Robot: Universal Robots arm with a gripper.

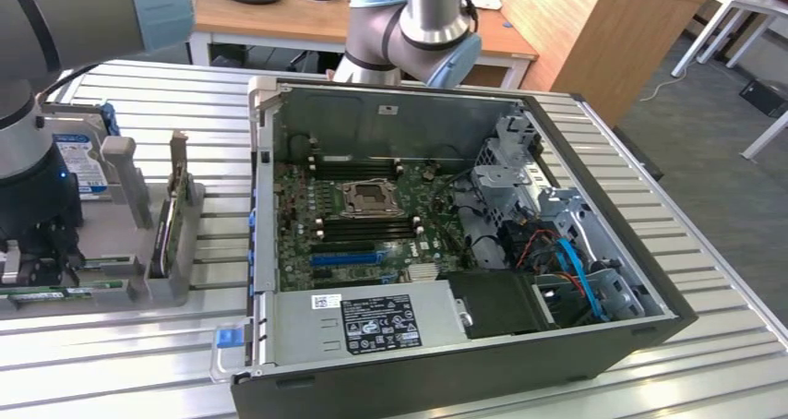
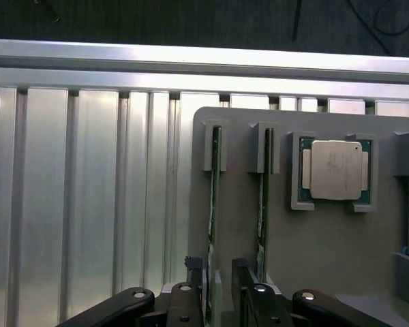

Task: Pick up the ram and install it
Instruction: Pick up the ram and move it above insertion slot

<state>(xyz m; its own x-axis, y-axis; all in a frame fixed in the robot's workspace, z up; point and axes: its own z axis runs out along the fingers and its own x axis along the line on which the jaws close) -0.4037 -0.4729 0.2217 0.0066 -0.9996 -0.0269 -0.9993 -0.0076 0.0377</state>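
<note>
1. Down went the gripper (image 2: 218, 289) over the grey holder (image 2: 238, 218). Its jaws were partly open and released, with nothing clamped.
2. The ram (image 2: 213, 204) stood on its long edge in a holder slot, right between the two dark fingers (image 2: 247, 283), one on either side. Whether either finger touched it, I could not tell.
3. A second ram stick (image 2: 262, 204) stood on edge in the neighbouring slot. It ran parallel to the ram, just beside it and outside the fingers.
4. Past that stick, a processor chip (image 2: 335, 170) lay flat in its own square recess of the same holder.
5. In the exterior view, the holder sat on the slatted aluminium bench (image 1: 689, 244) at 9 o'clock from the open computer case (image 1: 407, 124), close to its side. The arm reached down at about 8 o'clock in that view.
6. A blue-labelled hard drive (image 1: 77, 161) stood upright at the holder's 12 o'clock end.
7. Inside the case the motherboard (image 1: 308, 225) lay flat, with the processor socket (image 1: 369, 198) near its middle. Long black memory slots (image 1: 369, 223) ran at 12 and 6 o'clock of the socket.
8. The power supply (image 1: 369, 319) sat at 6 o'clock of the board.
</note>
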